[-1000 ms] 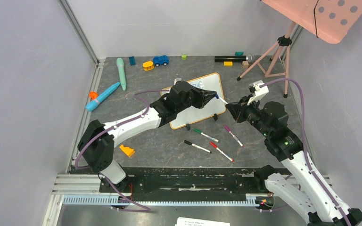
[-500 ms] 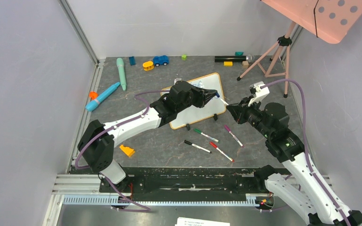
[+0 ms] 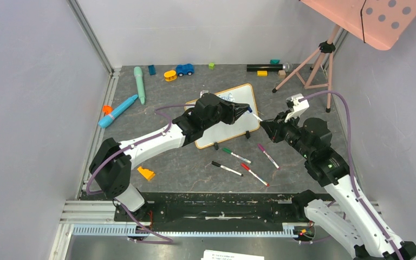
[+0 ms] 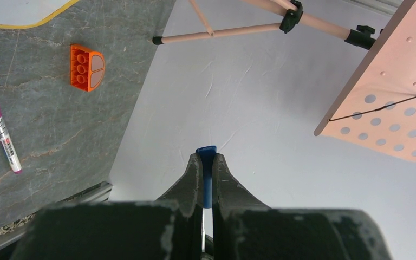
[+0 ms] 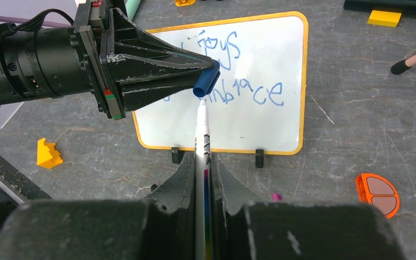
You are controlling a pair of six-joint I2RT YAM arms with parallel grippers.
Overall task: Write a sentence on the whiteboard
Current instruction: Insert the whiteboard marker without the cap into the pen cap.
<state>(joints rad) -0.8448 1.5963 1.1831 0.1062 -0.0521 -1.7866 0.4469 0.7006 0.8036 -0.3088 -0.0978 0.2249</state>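
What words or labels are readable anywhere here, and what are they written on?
"joys": blue handwriting, upper line on the whiteboard; its start hides behind the left gripper.
"brace": lower line, start also hidden.
Print on the purple marker and the paper sheet: too small to read.

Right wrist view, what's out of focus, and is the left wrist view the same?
Right wrist view: right end effector base blurred; marker, whiteboard and sentence sharp. Left wrist view: left end effector base soft, blue cap sharp.
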